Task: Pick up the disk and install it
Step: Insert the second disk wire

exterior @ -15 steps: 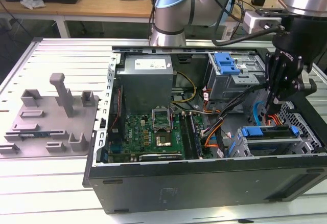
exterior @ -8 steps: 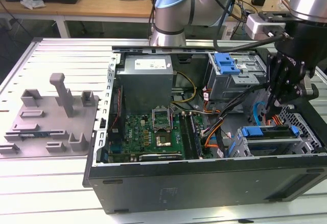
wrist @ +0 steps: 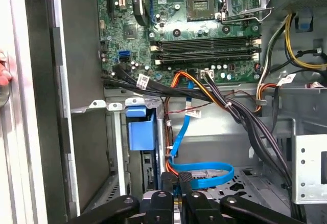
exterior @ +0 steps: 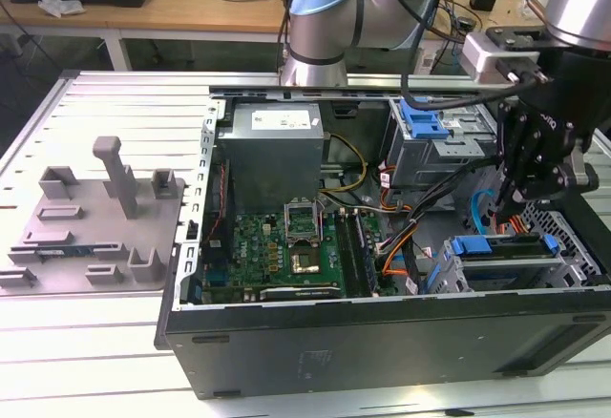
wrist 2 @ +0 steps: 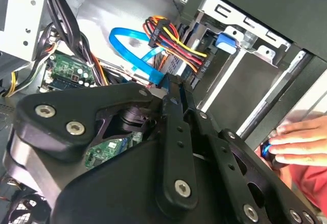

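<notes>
The disk [exterior: 506, 246], edged by its bright blue bracket, lies in the lower drive cage at the exterior view's right, inside the open computer case. In the first wrist view the bracket's blue end [wrist: 140, 132] shows in the bay slot. My black gripper [exterior: 503, 210] hangs just above the disk, apart from it. In both wrist views the two fingers stand nearly closed, with something thin between them: gripper [wrist 2: 172, 84], gripper [wrist: 182, 177]. A blue data cable [wrist: 204, 175] loops right by the fingertips.
The motherboard [exterior: 277, 241] and grey power supply [exterior: 272, 146] fill the case's middle. A small blue latch [exterior: 420, 117] sits on the upper cage. Cable bundles [wrist: 240, 111] cross near the bay. A person's hand [wrist 2: 299, 142] holds a small device beside the case. A grey fixture tray [exterior: 95, 218] lies outside.
</notes>
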Robot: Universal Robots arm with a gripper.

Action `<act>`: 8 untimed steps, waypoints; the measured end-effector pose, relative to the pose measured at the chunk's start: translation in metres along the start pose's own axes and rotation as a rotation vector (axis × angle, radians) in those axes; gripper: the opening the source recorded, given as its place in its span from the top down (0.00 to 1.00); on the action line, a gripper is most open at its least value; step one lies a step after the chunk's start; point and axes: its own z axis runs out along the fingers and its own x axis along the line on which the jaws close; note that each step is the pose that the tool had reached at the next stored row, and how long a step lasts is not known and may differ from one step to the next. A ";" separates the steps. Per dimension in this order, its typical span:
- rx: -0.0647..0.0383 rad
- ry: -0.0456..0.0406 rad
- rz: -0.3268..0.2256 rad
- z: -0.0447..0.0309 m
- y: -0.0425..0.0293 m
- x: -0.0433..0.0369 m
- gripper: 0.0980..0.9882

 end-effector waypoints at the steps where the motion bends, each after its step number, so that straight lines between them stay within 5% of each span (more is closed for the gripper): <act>1: 0.000 -0.0110 0.001 0.0001 -0.0001 0.0028 0.93; 3: 0.001 -0.0411 0.002 0.0006 -0.0004 0.0088 0.93; 8: 0.003 -0.0853 0.004 0.0018 -0.0009 0.0204 0.93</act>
